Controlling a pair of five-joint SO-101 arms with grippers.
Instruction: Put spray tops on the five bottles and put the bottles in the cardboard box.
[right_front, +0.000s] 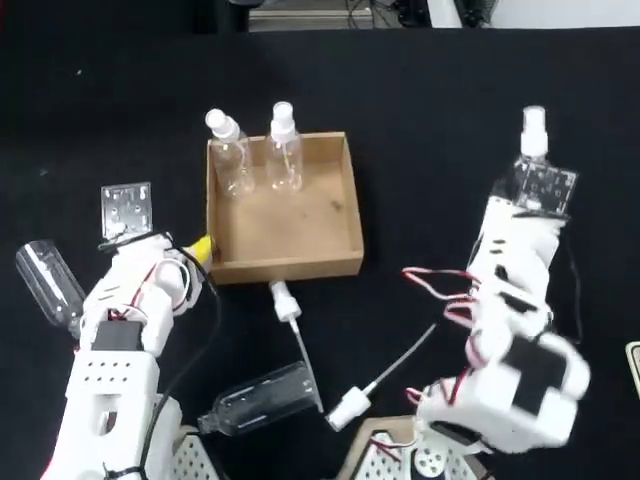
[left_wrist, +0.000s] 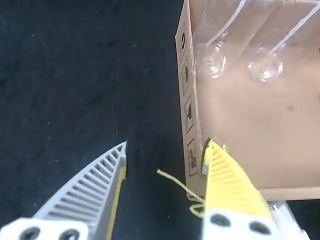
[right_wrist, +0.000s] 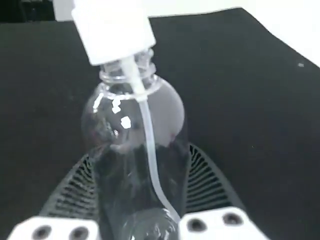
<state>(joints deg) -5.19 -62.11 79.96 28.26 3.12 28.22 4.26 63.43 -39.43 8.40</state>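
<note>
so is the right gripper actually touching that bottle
Touching. The right wrist view shows the bottle clamped between both fingers of the right gripper, no gap either side.

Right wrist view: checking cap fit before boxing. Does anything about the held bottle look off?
Yes: the white spray top sits tilted above the neck of the clear plastic bottle, seemingly not screwed down.

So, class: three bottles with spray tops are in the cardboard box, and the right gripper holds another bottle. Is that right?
Not quite. The high view shows two bottles in the cardboard box, not three. The right gripper does hold another bottle.
</note>
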